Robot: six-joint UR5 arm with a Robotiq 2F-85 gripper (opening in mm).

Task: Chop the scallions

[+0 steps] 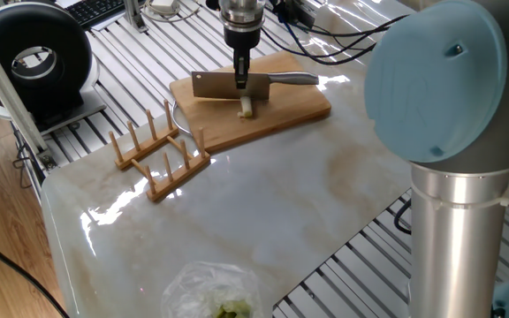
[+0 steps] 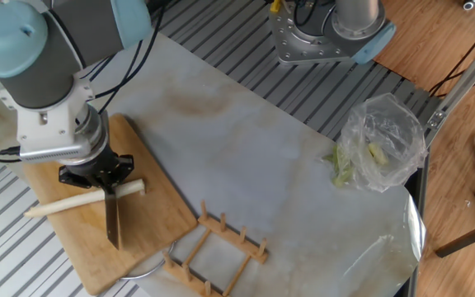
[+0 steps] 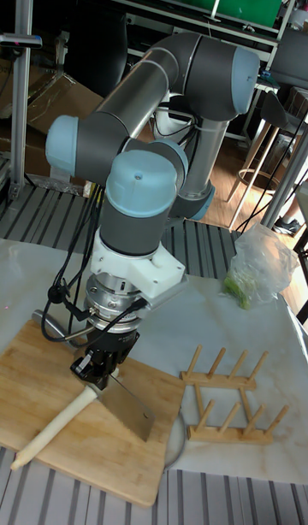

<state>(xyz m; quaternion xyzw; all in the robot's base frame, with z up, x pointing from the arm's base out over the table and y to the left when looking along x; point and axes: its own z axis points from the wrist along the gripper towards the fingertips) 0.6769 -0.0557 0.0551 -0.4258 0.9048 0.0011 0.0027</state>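
One cleaver (image 1: pixel 224 84) stands edge-down on the wooden cutting board (image 1: pixel 299 106), its spine clamped between the closed fingers (image 1: pixel 241 78) of the gripper (image 2: pixel 105 186). Its blade crosses the scallions (image 2: pixel 68 201), a pale stalk lying flat on the board; in the other fixed view a short end pokes out on the side toward the marble tabletop (image 2: pixel 254 157) and the long part runs off the other way. In one fixed view only that stubby end (image 1: pixel 247 108) shows below the blade, the rest hidden behind the steel. Just beside the board's corner sits a wooden dish rack (image 1: pixel 162 155) with upright pegs. Well apart, near the far tabletop edge, lies a clear plastic bag (image 2: pixel 379 140) holding green bits. The arm's bulky wrist (image 3: pixel 141 234) hangs right over the board.
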